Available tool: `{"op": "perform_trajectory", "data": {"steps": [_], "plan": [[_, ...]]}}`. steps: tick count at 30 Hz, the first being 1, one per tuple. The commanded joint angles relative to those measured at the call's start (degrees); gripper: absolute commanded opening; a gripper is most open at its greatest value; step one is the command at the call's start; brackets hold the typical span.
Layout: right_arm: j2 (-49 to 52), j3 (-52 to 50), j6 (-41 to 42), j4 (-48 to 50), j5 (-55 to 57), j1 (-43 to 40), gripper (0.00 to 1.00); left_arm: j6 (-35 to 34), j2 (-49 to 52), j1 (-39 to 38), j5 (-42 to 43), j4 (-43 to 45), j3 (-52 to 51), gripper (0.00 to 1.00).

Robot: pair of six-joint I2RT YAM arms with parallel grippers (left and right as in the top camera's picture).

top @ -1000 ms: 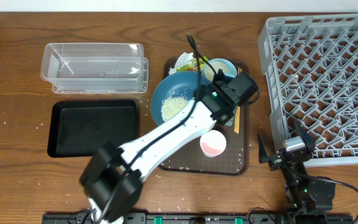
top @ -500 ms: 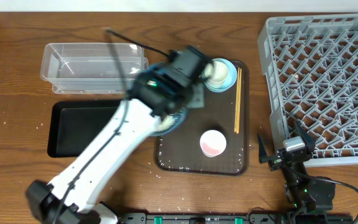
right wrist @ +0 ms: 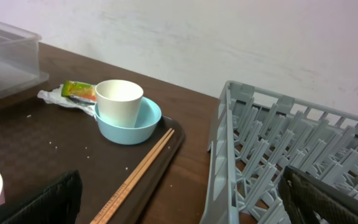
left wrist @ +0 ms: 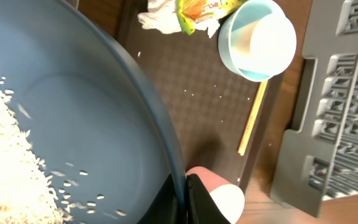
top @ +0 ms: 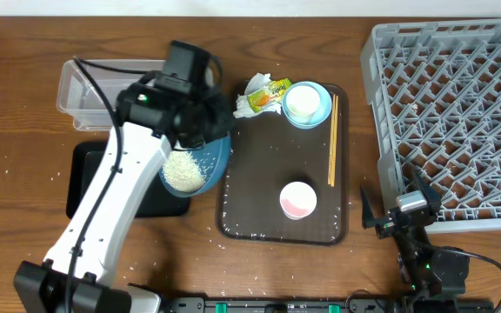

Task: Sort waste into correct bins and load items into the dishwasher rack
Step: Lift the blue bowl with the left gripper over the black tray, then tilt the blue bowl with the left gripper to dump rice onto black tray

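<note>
The large blue bowl [top: 217, 153] of rice [top: 183, 171] has shifted over the black tray [top: 90, 178], left end effector [left wrist: 184, 194] grasping its rim, right end effector [top: 396, 207] released.

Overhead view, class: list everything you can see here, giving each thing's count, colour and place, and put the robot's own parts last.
large bowl: one, blue, over the black tray's right end
rice: a heap, white, inside the large bowl
clear tub: one, transparent, far left
black tray: one, in front of the tub
serving tray: one, dark brown, centre
napkin: one, white, crumpled, serving tray's far edge
wrapper: one, yellow-green, against the napkin
small bowl: one, light blue, on the serving tray
white cup: one, inside the small bowl
chopsticks: one pair, wooden, serving tray's right side
pink cup: one, on the serving tray
dishwasher rack: one, grey, right
table: one, brown wood
left claw: shut on the large bowl's rim
right claw: open, beside the rack
</note>
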Motion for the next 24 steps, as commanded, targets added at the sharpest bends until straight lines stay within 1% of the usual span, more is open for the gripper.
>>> {"op": "perform_trajectory", "data": {"steps": [1, 10, 17, 24], "plan": [[-0.2, -0.1, -0.7, -0.3, 0.3, -0.5, 0.99, 2.6, -1.1, 4.3, 9.4, 1.0, -1.2, 0.06], [-0.2, -0.1, -0.7, -0.3, 0.3, -0.5, 0.99, 8.2, -1.1, 15.3, 25.5, 1.1, -2.8, 0.06], [-0.2, -0.1, -0.7, -0.3, 0.3, -0.5, 0.99, 12.2, -1.1, 25.7, 36.9, 2.6, -8.7, 0.06], [-0.2, -0.1, -0.7, -0.3, 0.3, -0.5, 0.99, 17.4, -1.1, 35.4, 50.6, 2.9, -13.7, 0.06]]}}
